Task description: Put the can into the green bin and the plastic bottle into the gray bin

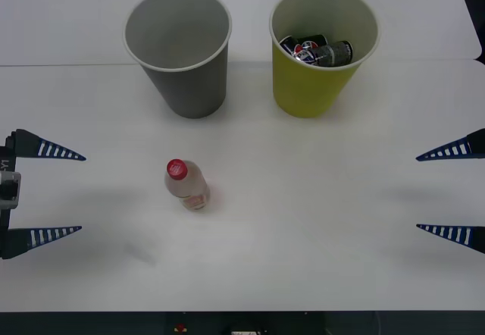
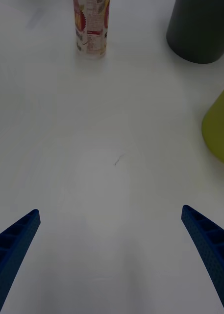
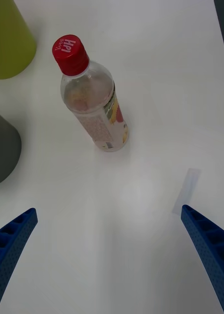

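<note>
Dark cans (image 1: 318, 51) already lie inside the yellow-green cup-shaped bin (image 1: 314, 92). The small clear red-capped plastic bottle (image 1: 186, 185) stands upright in front of the gray cup-shaped bin (image 1: 186, 85), not yet binned. The left gripper (image 1: 45, 192) and right gripper (image 1: 451, 192) hang wide open, empty.

Front cam is looking down from above at the whole white table (image 1: 318, 221). Both wrist cams are sitting low, facing inward, sharing the plastic bottle (image 3: 94, 105) and both bins' bases.
</note>
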Tool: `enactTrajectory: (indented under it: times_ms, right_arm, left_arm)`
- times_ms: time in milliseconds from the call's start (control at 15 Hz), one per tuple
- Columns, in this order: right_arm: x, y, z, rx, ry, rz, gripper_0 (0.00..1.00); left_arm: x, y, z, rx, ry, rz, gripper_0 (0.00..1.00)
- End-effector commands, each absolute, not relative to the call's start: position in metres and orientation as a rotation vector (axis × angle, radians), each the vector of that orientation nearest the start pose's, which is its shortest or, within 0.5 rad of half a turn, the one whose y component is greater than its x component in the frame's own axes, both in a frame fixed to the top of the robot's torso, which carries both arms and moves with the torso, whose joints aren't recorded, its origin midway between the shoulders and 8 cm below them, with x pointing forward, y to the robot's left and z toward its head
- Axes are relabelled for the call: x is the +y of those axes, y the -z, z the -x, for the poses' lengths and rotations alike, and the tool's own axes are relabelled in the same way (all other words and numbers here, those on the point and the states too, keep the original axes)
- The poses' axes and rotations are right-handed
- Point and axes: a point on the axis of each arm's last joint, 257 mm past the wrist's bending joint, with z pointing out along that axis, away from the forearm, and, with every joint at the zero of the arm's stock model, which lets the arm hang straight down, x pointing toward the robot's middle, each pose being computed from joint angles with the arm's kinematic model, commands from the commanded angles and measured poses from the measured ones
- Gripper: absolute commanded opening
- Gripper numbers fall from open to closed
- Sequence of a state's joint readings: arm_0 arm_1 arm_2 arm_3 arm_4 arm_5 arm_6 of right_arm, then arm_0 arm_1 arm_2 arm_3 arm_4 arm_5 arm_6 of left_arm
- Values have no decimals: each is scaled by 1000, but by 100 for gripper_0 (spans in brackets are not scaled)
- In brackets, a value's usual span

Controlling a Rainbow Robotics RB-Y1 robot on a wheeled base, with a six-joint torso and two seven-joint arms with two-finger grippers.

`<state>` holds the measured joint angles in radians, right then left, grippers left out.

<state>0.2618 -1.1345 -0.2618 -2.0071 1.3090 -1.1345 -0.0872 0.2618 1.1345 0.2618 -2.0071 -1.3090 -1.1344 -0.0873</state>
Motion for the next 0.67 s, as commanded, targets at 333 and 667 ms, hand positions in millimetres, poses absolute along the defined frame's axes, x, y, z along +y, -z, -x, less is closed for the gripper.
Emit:
enactTrajectory:
  times_ms: [333, 667]
  right_arm:
    - [-286, 167, -341, 1596, -209, 1634, 100]
    - [-286, 167, -341, 1596, -209, 1634, 100]
  left_arm:
    - [291, 171, -342, 1476, 134, -1704, 100]
    - [304, 181, -344, 1545, 205, -1607, 100]
